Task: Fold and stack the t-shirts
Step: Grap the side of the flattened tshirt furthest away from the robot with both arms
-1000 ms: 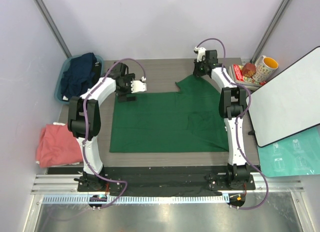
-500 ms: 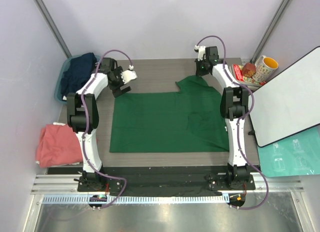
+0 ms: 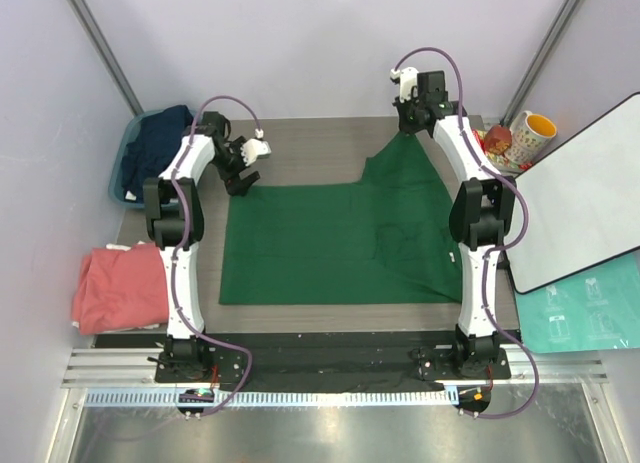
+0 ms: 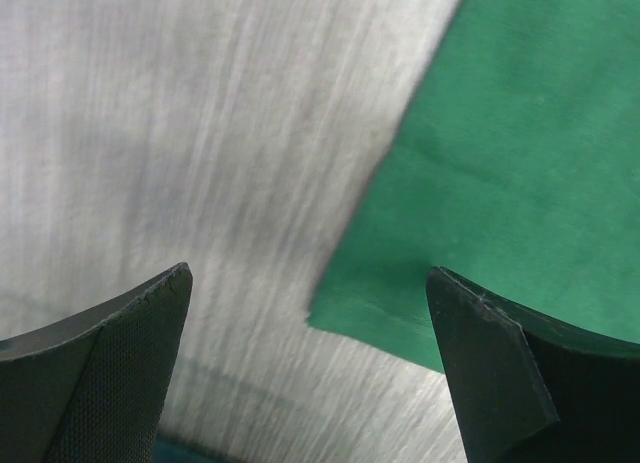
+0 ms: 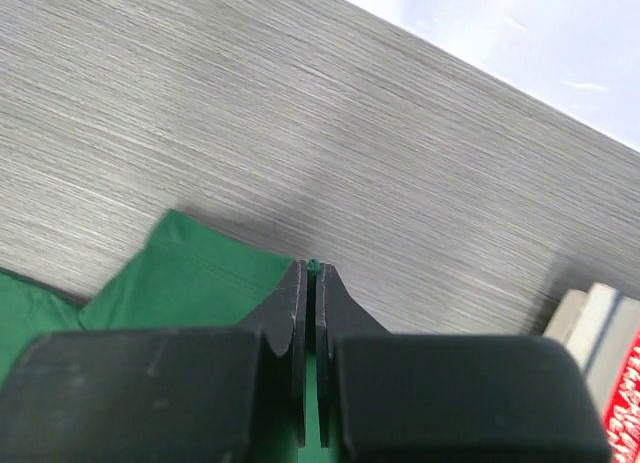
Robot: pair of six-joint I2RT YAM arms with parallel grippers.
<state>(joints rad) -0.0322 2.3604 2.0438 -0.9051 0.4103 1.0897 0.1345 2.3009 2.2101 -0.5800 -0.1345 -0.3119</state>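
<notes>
While the dark green t-shirt (image 3: 330,243) lies spread on the table (image 3: 310,148), your right arm reaches far back, its gripper (image 5: 311,268) pinched shut on the shirt's far right corner. Your left gripper (image 3: 240,181) hangs wide open over the far left corner. The navy t-shirt (image 3: 160,148) fills the teal tub (image 3: 122,173).

The dark green t-shirt (image 3: 330,243) lies spread, far-right corner raised; salmon-pink t-shirt (image 3: 115,288) folded near-left, navy t-shirt (image 3: 155,153) bunched far-left.
</notes>
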